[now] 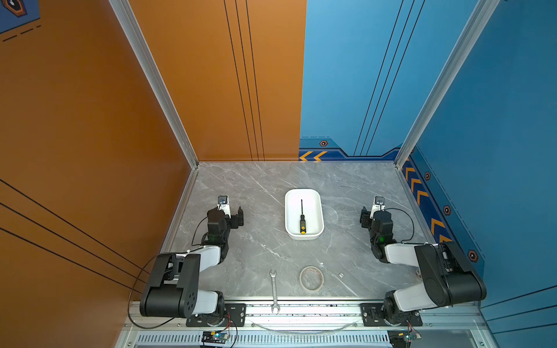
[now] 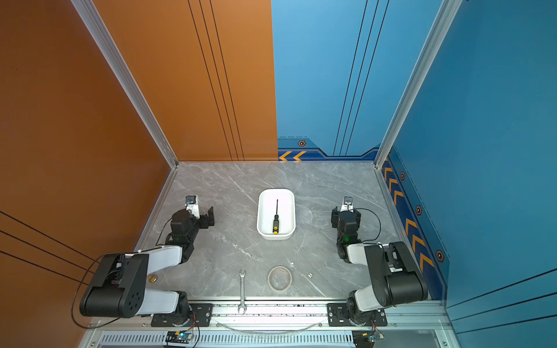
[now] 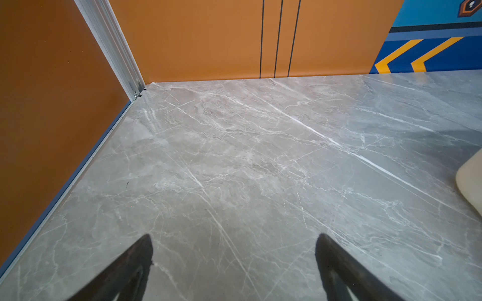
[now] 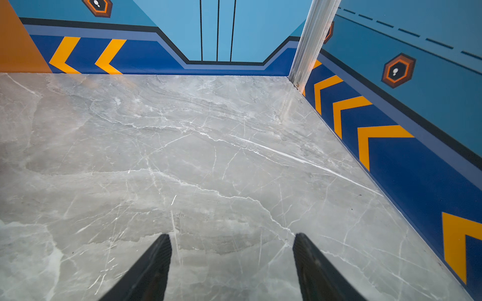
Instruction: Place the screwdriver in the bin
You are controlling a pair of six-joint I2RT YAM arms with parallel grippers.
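Observation:
The screwdriver [image 1: 302,221] [image 2: 275,223] lies flat inside the white bin [image 1: 313,211] [image 2: 286,211] at the middle of the marble table. Its yellow-capped handle is toward the front and its thin shaft points to the back wall. My left gripper [image 1: 230,211] [image 2: 202,212] [image 3: 234,235] hovers left of the bin, open and empty. A corner of the bin [image 3: 469,179] shows in the left wrist view. Well to the right of the bin, my right gripper [image 1: 372,212] [image 2: 345,214] [image 4: 232,234] is open, with only bare table between its fingers.
A silver wrench [image 1: 274,290] lies at the front edge, partly over the rail. Right of it sits a roll of tape [image 1: 311,277], then a small white cube [image 1: 341,275]. Orange walls close the left and back left, blue walls the back right and right.

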